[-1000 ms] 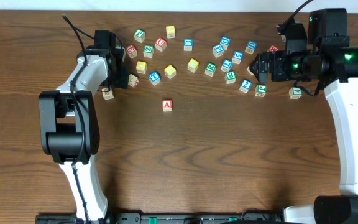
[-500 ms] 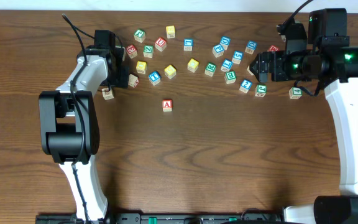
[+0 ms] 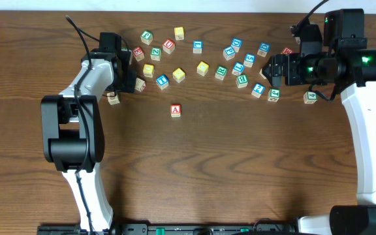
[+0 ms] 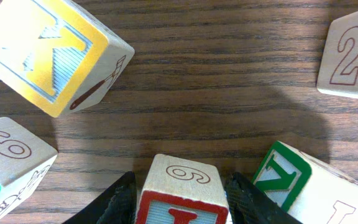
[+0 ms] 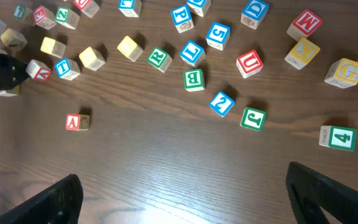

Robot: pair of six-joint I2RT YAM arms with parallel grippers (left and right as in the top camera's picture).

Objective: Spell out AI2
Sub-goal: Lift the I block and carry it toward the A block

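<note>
A red A block [image 3: 175,110] stands alone on the wooden table, near the middle; it also shows in the right wrist view [image 5: 73,121]. My left gripper [image 3: 119,73] is at the left end of the block cluster. In the left wrist view its fingers [image 4: 182,204] are against both sides of a red-framed block [image 4: 185,177] with a 9 on the face turned to the camera and a red letter, possibly I. My right gripper [image 3: 274,68] hovers over the cluster's right end, and its fingers [image 5: 191,199] are wide open and empty. A blue block [image 5: 221,103] shows a 2-like mark.
Several letter and number blocks lie scattered across the far part of the table [image 3: 201,59]. A yellow K block [image 4: 48,50], a green N block [image 4: 284,174] and a block with a red 2 [image 4: 348,56] crowd the left gripper. A green 4 block [image 3: 311,97] sits far right.
</note>
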